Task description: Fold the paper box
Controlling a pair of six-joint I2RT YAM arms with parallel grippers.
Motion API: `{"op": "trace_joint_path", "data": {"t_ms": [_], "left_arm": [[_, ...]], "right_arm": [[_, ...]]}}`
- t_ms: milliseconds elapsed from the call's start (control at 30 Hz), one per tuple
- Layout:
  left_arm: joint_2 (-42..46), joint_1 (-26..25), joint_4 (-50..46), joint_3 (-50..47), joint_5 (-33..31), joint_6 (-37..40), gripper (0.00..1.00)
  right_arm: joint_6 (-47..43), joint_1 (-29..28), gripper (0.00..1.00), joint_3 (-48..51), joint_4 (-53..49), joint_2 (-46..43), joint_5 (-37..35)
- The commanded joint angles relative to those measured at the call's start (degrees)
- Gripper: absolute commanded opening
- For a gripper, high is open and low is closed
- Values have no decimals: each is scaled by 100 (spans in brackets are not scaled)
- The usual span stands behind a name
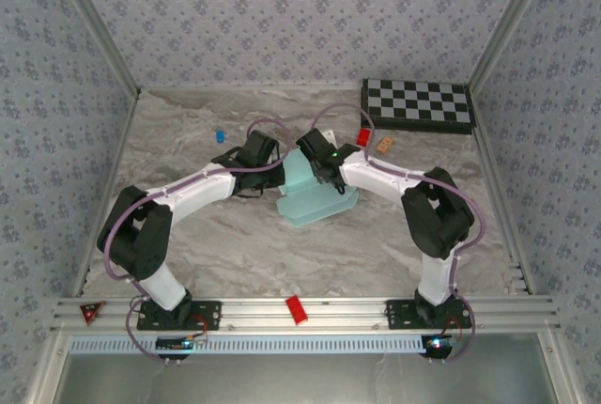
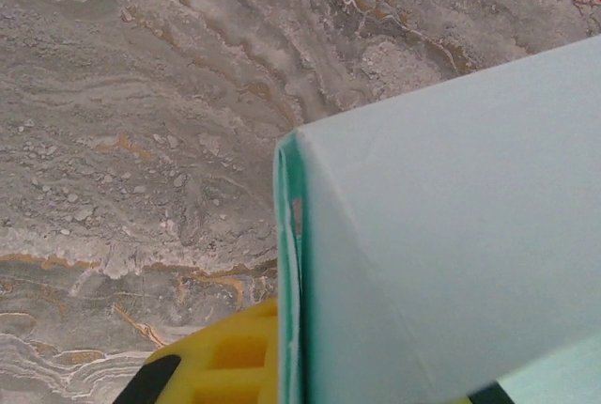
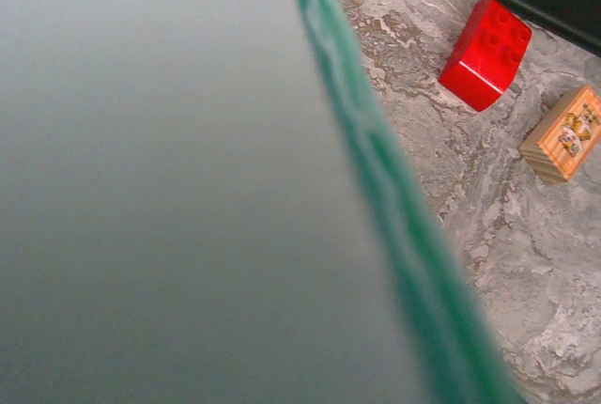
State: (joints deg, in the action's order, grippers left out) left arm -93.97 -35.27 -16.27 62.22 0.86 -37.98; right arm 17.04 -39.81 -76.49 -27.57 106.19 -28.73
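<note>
Paper box (image 1: 315, 199), centre of the table (image 1: 235, 244): we judge the thin card light and floppy, best held along creases. Left gripper (image 1: 277, 177) pinches its edge; whether the right gripper (image 1: 331, 181) grips, we cannot tell.

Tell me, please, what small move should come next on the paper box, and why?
I'd guess the right gripper should press its panel down flatter, since the paper box stands half-folded, its raised creased edge pinched by the left gripper.
</note>
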Motion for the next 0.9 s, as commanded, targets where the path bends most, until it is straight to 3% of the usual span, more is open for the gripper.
{"op": "trace_joint_path", "data": {"t_ms": [0, 633, 867], "left_arm": [[61, 78, -236, 200, -21, 89, 0], [-33, 64, -234, 211, 11, 44, 0], [-47, 52, -245, 220, 10, 40, 0]], "right_arm": [[-165, 237, 20, 132, -137, -183, -60], [-326, 236, 40, -132, -81, -405, 96], [-392, 237, 40, -248, -79, -458, 166]]}}
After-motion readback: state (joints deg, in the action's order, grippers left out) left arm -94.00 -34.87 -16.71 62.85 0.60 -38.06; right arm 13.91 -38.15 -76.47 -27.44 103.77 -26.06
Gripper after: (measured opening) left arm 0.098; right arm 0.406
